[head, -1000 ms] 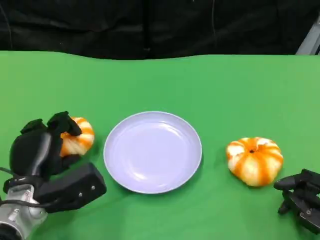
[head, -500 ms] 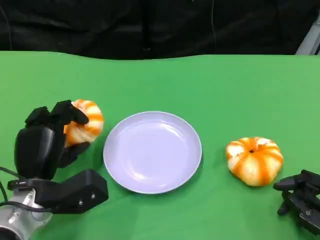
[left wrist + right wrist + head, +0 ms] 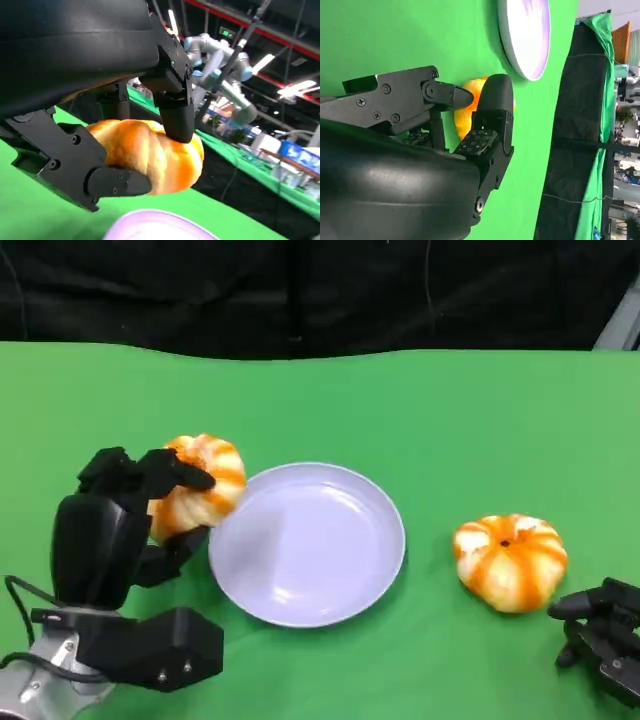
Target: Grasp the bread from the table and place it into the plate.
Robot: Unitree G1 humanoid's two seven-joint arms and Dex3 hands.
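The left robot hand [image 3: 120, 530] holds one bread [image 3: 200, 485] above the plate's [image 3: 306, 544] left rim; the right robot hand [image 3: 600, 635] rests curled, holding nothing, at the counter's [image 3: 420, 410] near right corner.

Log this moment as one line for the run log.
left hand: holds bread, lifted at plate rim | right hand: idle on table, empty | second bread: on table beside plate | plate: empty

Black left hand [image 3: 120, 525], silver wrist, black cable; right hand [image 3: 600, 635] black, screws.
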